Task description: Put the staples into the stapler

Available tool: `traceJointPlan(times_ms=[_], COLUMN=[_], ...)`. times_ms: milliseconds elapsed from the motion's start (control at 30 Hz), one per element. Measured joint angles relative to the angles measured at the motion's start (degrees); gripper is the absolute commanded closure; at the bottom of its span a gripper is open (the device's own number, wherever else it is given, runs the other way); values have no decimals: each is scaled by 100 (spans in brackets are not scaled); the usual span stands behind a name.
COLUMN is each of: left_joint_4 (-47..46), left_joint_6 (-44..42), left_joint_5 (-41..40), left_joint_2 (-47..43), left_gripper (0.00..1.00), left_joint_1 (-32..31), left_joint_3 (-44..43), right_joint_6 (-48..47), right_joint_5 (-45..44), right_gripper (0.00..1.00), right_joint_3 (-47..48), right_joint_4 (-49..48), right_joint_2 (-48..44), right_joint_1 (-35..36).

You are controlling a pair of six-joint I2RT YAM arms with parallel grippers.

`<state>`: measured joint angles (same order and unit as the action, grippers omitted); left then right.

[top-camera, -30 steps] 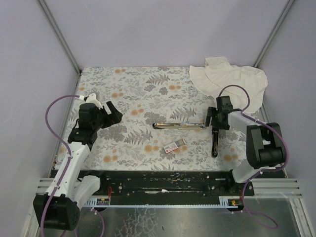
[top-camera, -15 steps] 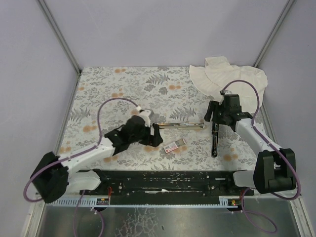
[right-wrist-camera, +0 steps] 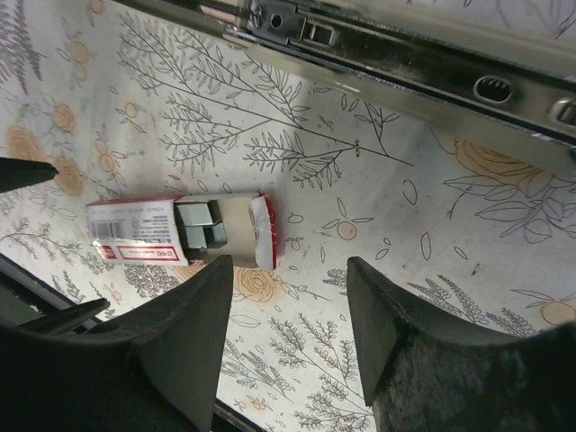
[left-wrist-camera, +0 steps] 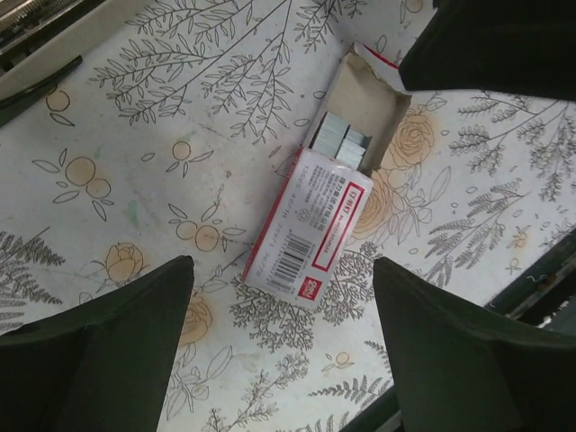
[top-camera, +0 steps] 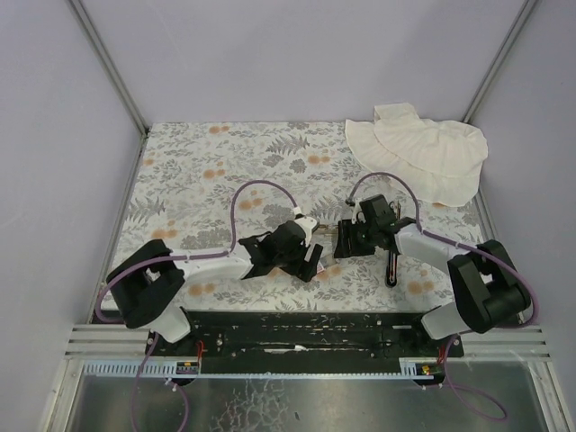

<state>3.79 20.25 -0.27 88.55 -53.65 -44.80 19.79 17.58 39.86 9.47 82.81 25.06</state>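
**Both arms closed in on the staple box**

In a single second both arms had swung to the middle of the table. The left gripper [top-camera: 310, 259] had come in from far out on the left. The right gripper [top-camera: 346, 241] had left the stapler's hinge end. Both hung with fingers apart and held nothing.

The staple box [left-wrist-camera: 315, 220] lay flat on the floral mat [top-camera: 225, 171] between the left fingers. Its tray was slid partway out, and the silver-grey staples [left-wrist-camera: 344, 142] showed in it. So the pick looked about to begin, with nothing loaded yet.

The stapler [top-camera: 391, 268] lay opened out, its steel rail [right-wrist-camera: 405, 63] just beyond the box. A white cloth [top-camera: 423, 148] sat well clear at the back right. The two grippers crowded each other over one small box. From overhead they hid it, so I couldn't say if either touched it.
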Motion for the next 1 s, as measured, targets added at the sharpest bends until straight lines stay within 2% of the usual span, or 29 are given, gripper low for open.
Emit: traceJointPlan(times_ms=[267, 400, 733, 1000], left_joint_4=[-168, -173, -149, -74], left_joint_6=[-264, -380, -605, -697], left_joint_5=[-17, -26, -466, -791], left_joint_2=[413, 542, 697, 699], left_gripper=[20, 26, 47, 53], left_joint_1=[-101, -162, -411, -542], left_joint_3=[-138, -210, -254, -251], right_joint_6=[-81, -146, -293, -254], right_joint_5=[-4, -70, -640, -1117], right_gripper=[50, 53, 70, 79], right_joint_3=[168, 273, 306, 317], right_joint_4=[-249, -251, -251, -254], right_joint_2=[476, 610, 636, 634], right_joint_1=[372, 483, 726, 813])
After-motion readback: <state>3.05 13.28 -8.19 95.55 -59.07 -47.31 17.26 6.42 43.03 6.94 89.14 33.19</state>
